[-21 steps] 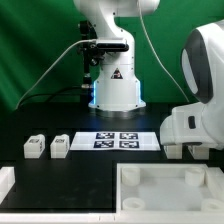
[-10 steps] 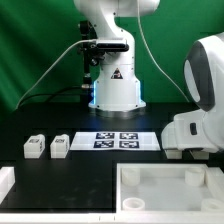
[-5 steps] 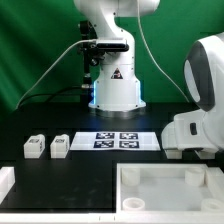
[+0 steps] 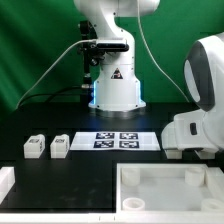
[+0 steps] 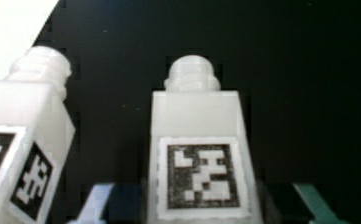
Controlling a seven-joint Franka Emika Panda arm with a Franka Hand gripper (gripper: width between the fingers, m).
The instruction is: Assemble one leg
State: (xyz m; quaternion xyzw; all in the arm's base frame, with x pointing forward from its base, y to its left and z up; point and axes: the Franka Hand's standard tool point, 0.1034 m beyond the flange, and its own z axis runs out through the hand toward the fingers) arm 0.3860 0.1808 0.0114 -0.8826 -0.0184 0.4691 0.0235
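In the wrist view one leg [image 5: 198, 140], a white block with a rounded peg on its end and a black-and-white tag, lies on the black table between my fingers. My gripper [image 5: 209, 212] is closed on it, with a fingertip on each side of the leg. A second leg [image 5: 31, 120] lies close beside it. In the exterior view two more legs [image 4: 34, 147] [image 4: 60, 147] lie at the left. My arm's white body [image 4: 198, 125] fills that view's right side and hides the gripper.
The marker board [image 4: 125, 140] lies flat mid-table. The large white tray-like panel [image 4: 165, 190] with a raised rim sits at the front right. A white edge piece [image 4: 6, 182] is at the front left. The robot base [image 4: 115, 90] stands at the back.
Since the earliest frame the arm's white body has dropped a little lower at the exterior view's right. It has stayed still over the last second.
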